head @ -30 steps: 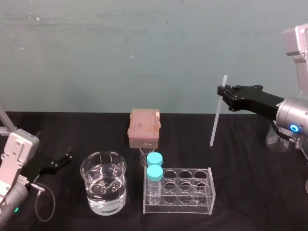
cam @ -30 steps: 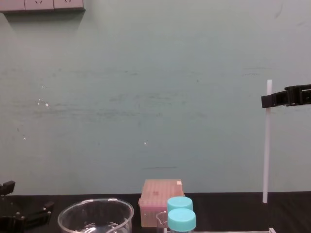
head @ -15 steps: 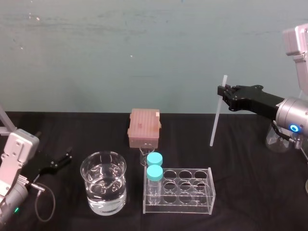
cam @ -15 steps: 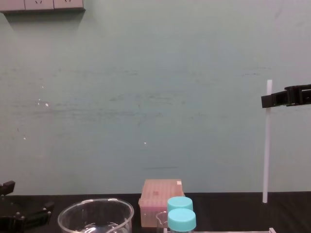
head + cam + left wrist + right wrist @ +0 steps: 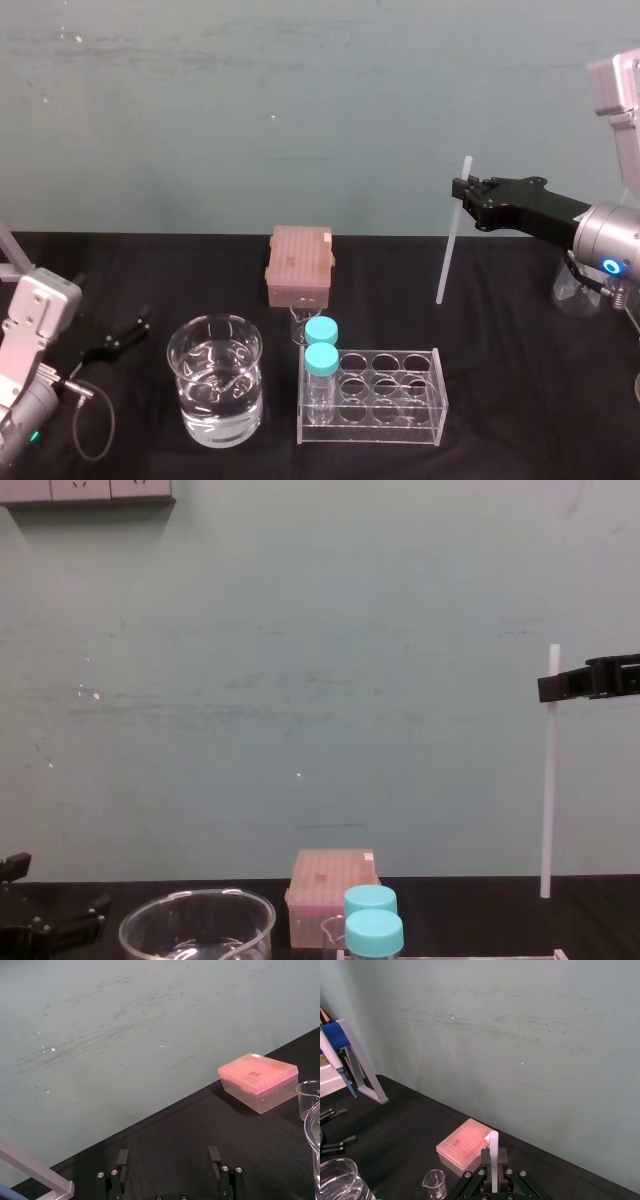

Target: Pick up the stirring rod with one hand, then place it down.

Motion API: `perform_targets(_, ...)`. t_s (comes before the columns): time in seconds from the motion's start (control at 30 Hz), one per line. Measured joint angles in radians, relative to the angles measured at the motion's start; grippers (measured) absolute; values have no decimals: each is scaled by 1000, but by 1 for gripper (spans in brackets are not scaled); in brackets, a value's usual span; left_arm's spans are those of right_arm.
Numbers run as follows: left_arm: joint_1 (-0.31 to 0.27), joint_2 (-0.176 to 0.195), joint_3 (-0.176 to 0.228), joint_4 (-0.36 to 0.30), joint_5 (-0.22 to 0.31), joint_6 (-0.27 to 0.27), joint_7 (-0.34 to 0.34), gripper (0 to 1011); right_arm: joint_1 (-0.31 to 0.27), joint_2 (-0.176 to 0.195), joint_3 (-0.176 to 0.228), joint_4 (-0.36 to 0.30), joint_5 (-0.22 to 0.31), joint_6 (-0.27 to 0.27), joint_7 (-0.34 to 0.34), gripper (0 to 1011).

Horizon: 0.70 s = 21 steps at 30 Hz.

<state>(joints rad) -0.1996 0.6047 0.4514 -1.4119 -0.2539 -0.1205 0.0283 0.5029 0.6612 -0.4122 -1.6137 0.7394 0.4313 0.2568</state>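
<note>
Tabletop point(image 5: 520, 340) first, black and wide, with the water beaker point(image 5: 215, 392) and clear rack point(image 5: 385, 395) up front. Above its right side, the right gripper point(image 5: 462, 192) is clenched on the stirring rod point(image 5: 450, 245) near its top. The rod hangs nearly upright, its lower tip seemingly clear of the table. Pickup looks done; the set-down is left. Left gripper point(image 5: 125, 335) rests low at the left, jaws spread, empty.

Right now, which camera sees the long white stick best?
The chest view: the stirring rod stands out whole and upright against the wall, pinched near its top by the right gripper. The head view shows it whole but slanted; the right wrist view catches its top end.
</note>
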Motion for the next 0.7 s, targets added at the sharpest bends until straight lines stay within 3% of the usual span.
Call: perform_targets(0.7,0,0,0,0,0,0,0,1005,0,0,0,0,0,0,0,68)
